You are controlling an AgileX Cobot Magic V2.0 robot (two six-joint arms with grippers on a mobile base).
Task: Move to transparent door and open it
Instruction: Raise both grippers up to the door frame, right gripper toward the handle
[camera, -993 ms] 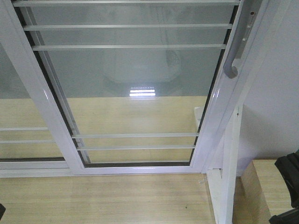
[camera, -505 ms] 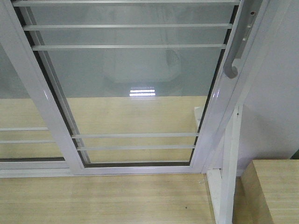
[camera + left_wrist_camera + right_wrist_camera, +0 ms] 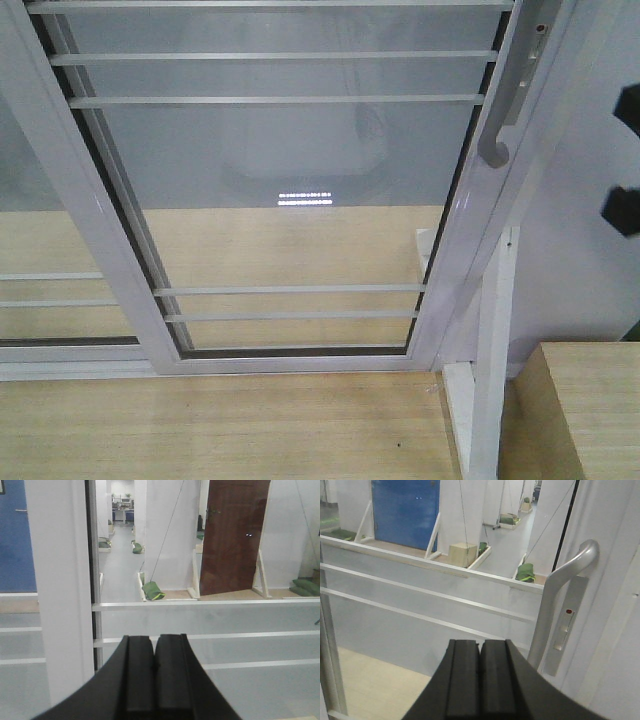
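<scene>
Though its glass is clear, the transparent door (image 3: 290,150) (grey-handled) is white-barred.

Counted: two barred glass panels, the transparent door (image 3: 290,170) and a handleless panel (image 3: 50,300). One grey handle (image 3: 497,130). Five bars (image 3: 280,58) across the door. Two claws of mine: left gripper (image 3: 154,680), right gripper (image 3: 480,680).

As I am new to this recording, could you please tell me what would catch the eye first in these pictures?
The transparent door fills the front view, a tall glass panel crossed by thin white bars, with its grey curved handle on the right upright. In the right wrist view the right gripper, jaws shut, points at the glass just left of that handle. Beyond the glass, the left wrist view shows a brown door.
</scene>
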